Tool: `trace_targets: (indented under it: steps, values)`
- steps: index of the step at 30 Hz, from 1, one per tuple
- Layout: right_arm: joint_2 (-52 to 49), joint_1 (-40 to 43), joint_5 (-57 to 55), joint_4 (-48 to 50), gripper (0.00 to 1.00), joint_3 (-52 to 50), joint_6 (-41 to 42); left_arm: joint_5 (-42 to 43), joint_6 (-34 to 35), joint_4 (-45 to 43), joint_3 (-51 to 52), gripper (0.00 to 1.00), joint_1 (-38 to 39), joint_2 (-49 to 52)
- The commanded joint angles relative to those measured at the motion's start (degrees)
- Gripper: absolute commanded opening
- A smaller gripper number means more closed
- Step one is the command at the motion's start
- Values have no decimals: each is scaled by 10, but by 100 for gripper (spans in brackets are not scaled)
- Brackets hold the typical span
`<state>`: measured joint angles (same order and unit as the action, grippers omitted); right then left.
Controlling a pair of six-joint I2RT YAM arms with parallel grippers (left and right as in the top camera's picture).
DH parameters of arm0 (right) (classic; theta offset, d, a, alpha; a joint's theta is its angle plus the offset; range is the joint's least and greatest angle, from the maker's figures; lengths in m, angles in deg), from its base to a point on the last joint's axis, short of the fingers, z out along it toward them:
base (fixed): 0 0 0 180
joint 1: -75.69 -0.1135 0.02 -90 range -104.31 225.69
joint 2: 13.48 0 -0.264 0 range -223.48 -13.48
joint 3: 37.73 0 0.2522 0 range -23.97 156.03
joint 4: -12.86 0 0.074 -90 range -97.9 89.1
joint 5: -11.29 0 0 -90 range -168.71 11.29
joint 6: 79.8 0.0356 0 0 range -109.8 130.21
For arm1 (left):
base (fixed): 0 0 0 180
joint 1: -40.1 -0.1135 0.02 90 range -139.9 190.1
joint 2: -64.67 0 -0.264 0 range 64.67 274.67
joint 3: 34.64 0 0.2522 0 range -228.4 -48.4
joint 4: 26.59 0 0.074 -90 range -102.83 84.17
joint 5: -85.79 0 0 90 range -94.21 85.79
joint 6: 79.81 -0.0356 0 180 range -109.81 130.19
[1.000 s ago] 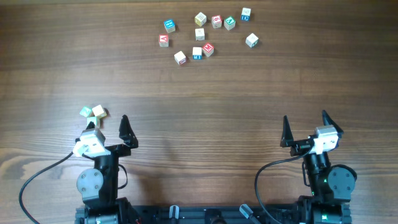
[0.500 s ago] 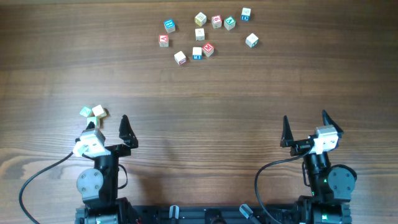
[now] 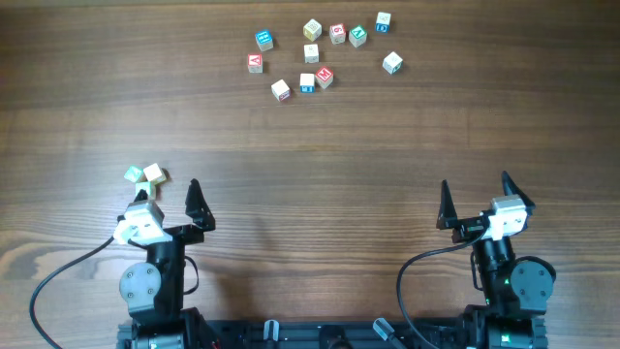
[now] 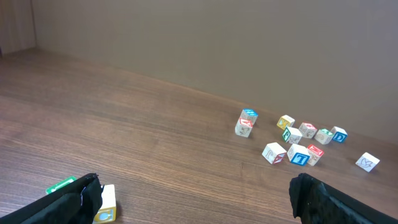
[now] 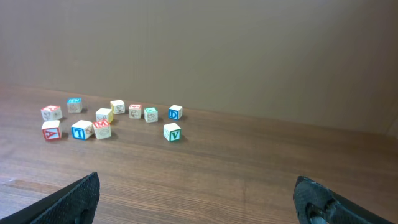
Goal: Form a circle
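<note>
No full circle shows, only a cluster of three pale letter cubes [image 3: 145, 177] at the near left, one with a green face [image 3: 133, 174]. My left gripper [image 3: 167, 197] stands open just in front of it. Its left finger [image 4: 79, 198] is right beside a yellow-faced cube [image 4: 107, 203] and partly hides the green-faced one [image 4: 61, 185]. My right gripper [image 3: 476, 189] is open at the near right, with only bare wood between its fingers [image 5: 78, 198]. In the wrist views both the left gripper [image 4: 196, 200] and the right gripper [image 5: 198, 200] hold nothing.
Several more letter cubes lie scattered at the far middle of the table [image 3: 312, 53]. The left wrist view shows this scatter [image 4: 299, 156] and so does the right wrist view [image 5: 102, 129]. Brown wooden tabletop [image 3: 320, 165] lies between that scatter and the arms.
</note>
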<state>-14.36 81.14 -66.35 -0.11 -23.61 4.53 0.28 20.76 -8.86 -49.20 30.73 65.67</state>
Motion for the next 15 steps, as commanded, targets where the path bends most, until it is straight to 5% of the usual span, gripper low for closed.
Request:
trace_targets:
  steps: [1, 15]
  values:
    - [6, 2, -7, 0, 100, -1, -3, -5, -12, 2, 5, 100, 3, -7]
    - [6, 2, -7, 0, 100, -1, -3, -5, -12, 2, 5, 100, 3, -7]
